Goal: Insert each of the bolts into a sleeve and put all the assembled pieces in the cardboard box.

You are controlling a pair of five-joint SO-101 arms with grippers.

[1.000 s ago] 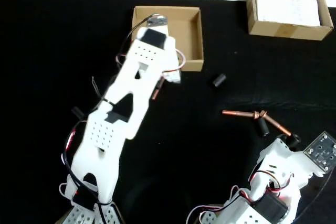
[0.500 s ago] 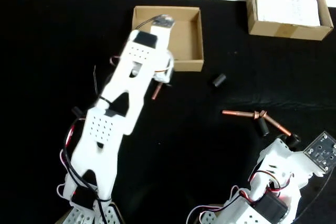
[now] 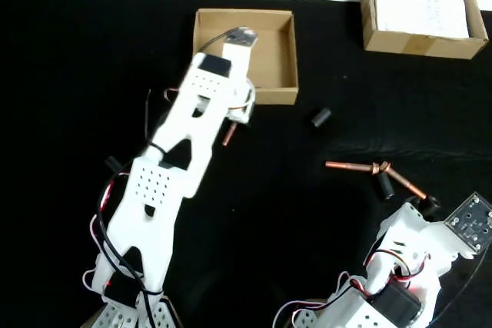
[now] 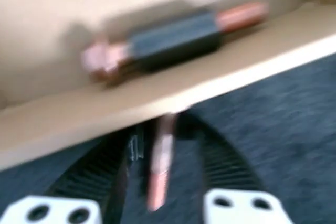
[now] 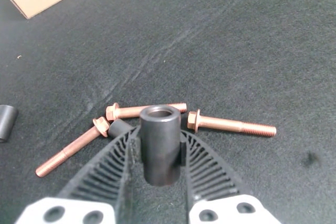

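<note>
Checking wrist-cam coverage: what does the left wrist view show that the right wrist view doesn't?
Left wrist view: thin copper bolt between the left gripper's jaws; assembled copper bolt in black sleeve lying inside the brown cardboard box. Right wrist view: black cylindrical sleeve held by the right gripper; three loose copper bolts. Both: black cloth.

Black desk (image 3: 61,74): three bolts (image 5: 231,125) just beyond the right jaws; loose sleeve (image 3: 320,117), cardboard box (image 3: 277,96), second box (image 3: 415,45) farther off.
</note>
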